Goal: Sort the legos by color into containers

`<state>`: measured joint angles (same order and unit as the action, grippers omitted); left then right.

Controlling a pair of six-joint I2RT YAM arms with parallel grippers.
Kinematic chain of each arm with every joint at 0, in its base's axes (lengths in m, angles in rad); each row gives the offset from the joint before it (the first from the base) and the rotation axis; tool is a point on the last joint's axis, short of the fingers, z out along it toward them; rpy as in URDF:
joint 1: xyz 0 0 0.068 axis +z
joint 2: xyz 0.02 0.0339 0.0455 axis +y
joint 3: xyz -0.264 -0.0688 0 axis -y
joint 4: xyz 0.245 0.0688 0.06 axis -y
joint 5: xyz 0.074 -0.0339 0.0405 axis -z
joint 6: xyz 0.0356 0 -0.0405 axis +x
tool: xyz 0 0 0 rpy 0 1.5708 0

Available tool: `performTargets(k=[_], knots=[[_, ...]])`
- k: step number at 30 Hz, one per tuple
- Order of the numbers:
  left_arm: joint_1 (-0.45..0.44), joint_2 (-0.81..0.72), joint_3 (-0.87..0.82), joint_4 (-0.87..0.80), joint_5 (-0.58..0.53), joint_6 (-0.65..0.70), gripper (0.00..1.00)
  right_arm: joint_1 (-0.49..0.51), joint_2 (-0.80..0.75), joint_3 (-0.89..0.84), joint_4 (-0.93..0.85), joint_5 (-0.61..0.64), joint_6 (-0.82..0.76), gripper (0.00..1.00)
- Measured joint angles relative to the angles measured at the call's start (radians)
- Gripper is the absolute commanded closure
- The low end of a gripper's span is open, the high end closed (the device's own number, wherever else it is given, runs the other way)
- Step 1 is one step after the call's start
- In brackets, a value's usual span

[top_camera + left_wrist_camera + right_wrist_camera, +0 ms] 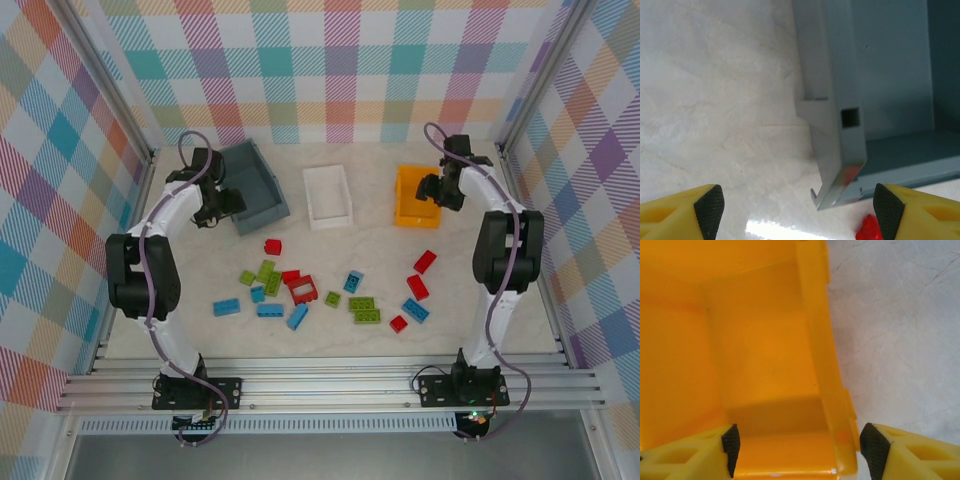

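Note:
Red, light blue and lime green legos lie scattered on the table's middle, among them a red brick (273,246), a blue brick (226,307) and a green plate (362,304). At the back stand the grey-blue bin (262,185), the white bin (328,190) and the orange-yellow bin (412,185), all without bricks inside. My left gripper (230,207) (799,212) is open, its fingers either side of the grey bin's near corner (840,150), a red brick (869,229) by its right finger. My right gripper (432,190) (801,450) is open and straddles the orange bin's wall (837,415).
More red bricks (417,287) and a blue one (415,310) lie at the right near the right arm. Plaid walls close in the table on three sides. A metal rail runs along the near edge by the arm bases.

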<state>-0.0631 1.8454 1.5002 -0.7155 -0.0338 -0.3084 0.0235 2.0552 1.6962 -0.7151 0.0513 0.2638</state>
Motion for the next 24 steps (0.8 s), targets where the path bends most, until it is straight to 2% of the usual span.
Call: performTargets(k=[4,7,10,14,18,24], knots=[[0.0,0.049,0.053,0.012,-0.005,0.051,0.42,0.0,0.076,0.094,-0.029,0.015,-0.033,0.47],[0.0,0.096,0.086,0.016,-0.028,0.088,0.49,0.002,0.109,0.132,-0.043,0.029,-0.054,0.53],[0.0,0.129,0.089,0.019,-0.054,0.126,0.61,0.006,0.122,0.139,-0.054,0.049,-0.076,0.58],[0.0,0.161,0.103,0.015,-0.074,0.181,0.82,0.024,0.134,0.145,-0.071,0.074,-0.105,0.67],[0.0,0.164,0.114,0.018,-0.074,0.216,0.87,0.064,0.137,0.148,-0.074,0.092,-0.121,0.69],[-0.013,0.15,0.093,0.04,-0.065,0.231,0.86,0.145,0.137,0.151,-0.075,0.099,-0.122,0.72]])
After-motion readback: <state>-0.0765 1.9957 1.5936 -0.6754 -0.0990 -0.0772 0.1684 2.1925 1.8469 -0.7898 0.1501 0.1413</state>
